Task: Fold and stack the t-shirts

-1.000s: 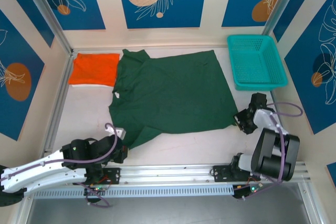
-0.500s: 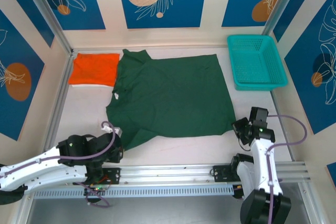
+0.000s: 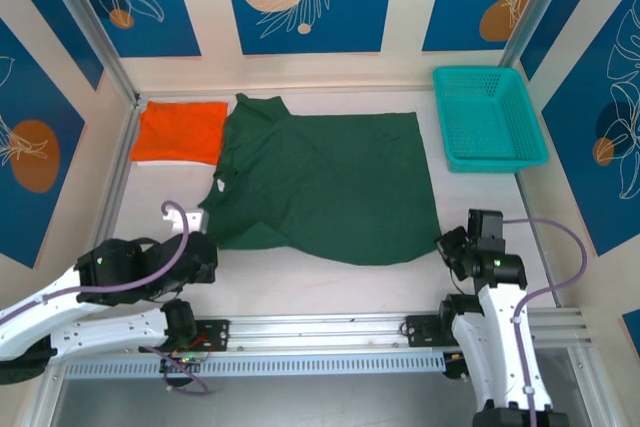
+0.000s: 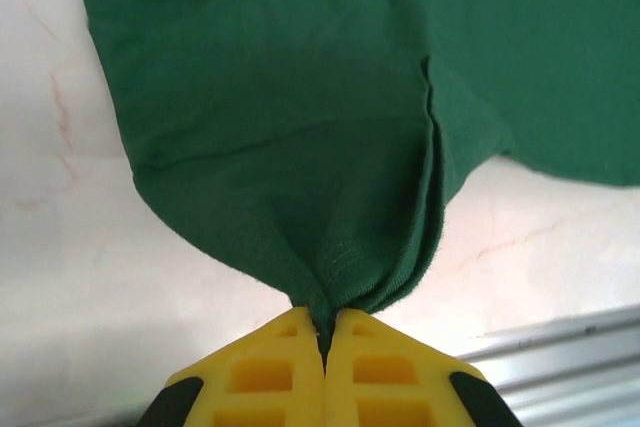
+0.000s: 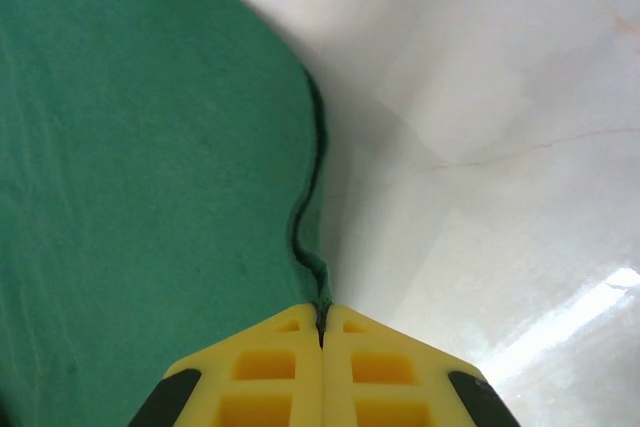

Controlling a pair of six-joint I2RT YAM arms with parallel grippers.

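The left gripper point(image 4: 322, 332) has its jaws pressed together on a gathered fold of the green shirt point(image 4: 300, 97), at the near sleeve, and the cloth rises from the pinch in a tight pleat. The right gripper point(image 5: 320, 319) is likewise clamped, with the near right corner of the hem caught between its jaws and the edge curling away from them.

Over the last second both pinches have travelled. In the top view the left gripper has gone left and away from the rail, taking the sleeve with it, so the flap that hung down near the rail a second ago is now drawn up into the shirt's outline. The right gripper has come in and back toward its base, and the hem corner has followed. The near edge now runs almost straight between the two grips, and the shirt looks shorter from front to back. I read this as the near edge being lifted for a first fold away from the arms. No fold has been laid yet.

The green shirt lies mid-table point(image 3: 300, 282), its collar end touching the orange shirt point(image 3: 180, 132), which sits folded at the far left. The basket point(image 3: 487, 72) stands at the far right, apart from both.

There is no writing to read. A small white tag point(image 3: 218, 186) at the collar is too small to make out.
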